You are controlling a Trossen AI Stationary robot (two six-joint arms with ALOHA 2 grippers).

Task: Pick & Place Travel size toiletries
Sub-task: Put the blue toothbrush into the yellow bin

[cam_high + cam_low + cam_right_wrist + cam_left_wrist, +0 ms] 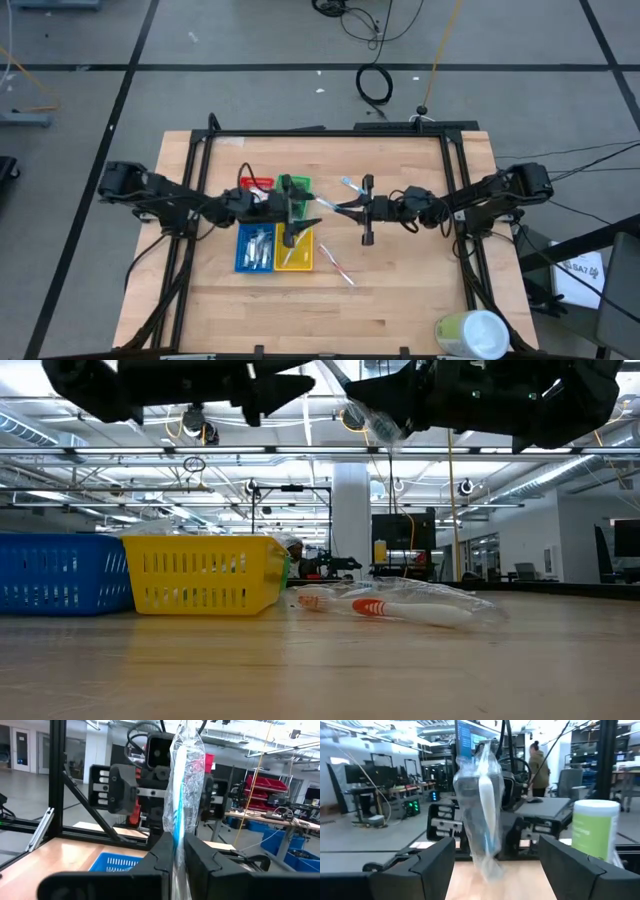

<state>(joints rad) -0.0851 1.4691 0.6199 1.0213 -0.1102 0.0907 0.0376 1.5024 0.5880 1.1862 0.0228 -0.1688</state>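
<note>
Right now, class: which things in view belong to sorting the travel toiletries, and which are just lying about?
Part of the job:
wrapped toothbrush in the shut right gripper
open left gripper
red-handled toothbrush
yellow tray
blue tray

Lying about:
green-and-white cylinder

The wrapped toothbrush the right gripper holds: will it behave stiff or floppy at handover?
Likely mixed. The toothbrush stands straight above the shut right gripper, suggesting a stiff core. Its crinkled clear wrapper looks loose and probably slippery, so the open left gripper may catch film only.
</note>
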